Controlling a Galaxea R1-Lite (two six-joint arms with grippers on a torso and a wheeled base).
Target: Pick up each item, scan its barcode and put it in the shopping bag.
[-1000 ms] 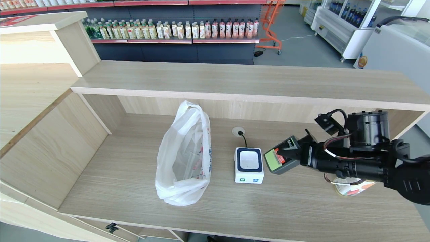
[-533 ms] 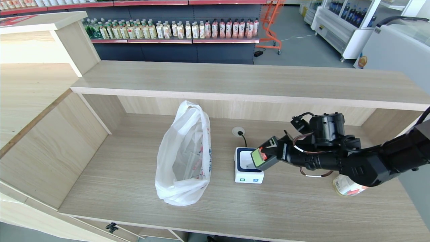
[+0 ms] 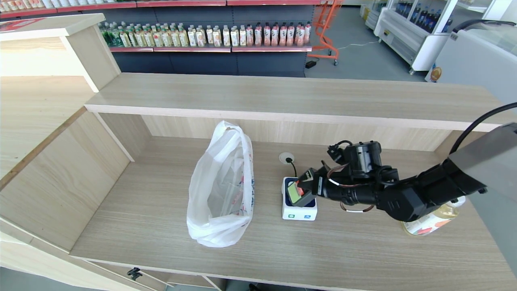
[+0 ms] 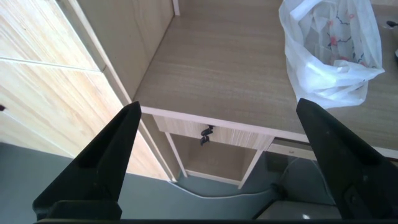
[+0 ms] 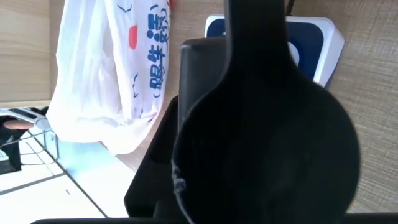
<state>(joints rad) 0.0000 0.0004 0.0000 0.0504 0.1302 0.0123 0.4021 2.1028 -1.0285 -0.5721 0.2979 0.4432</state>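
My right gripper (image 3: 303, 186) is shut on a small dark box (image 3: 298, 192) with a green and red face, holding it just over the white and blue scanner (image 3: 299, 213). The right wrist view shows the box (image 5: 202, 81) dark and close, with the scanner (image 5: 314, 34) and the bag (image 5: 106, 74) beyond it. The white plastic shopping bag (image 3: 222, 190) lies with its mouth open to the left of the scanner. A bottle (image 3: 428, 222) with an orange label stands at the right, partly hidden by my right arm. My left gripper (image 4: 214, 168) hangs open, off the counter's near edge, with the bag (image 4: 333, 50) farther off.
A raised counter ledge (image 3: 282, 97) runs along the back and a wooden side wall (image 3: 60, 173) closes the left. The scanner's cable goes into a grommet (image 3: 286, 157) behind it. A drawer lock (image 4: 205, 132) sits under the counter's near edge.
My right arm has carried the box leftwards, from the right of the scanner to over its window. The bag, scanner and bottle have stayed put.
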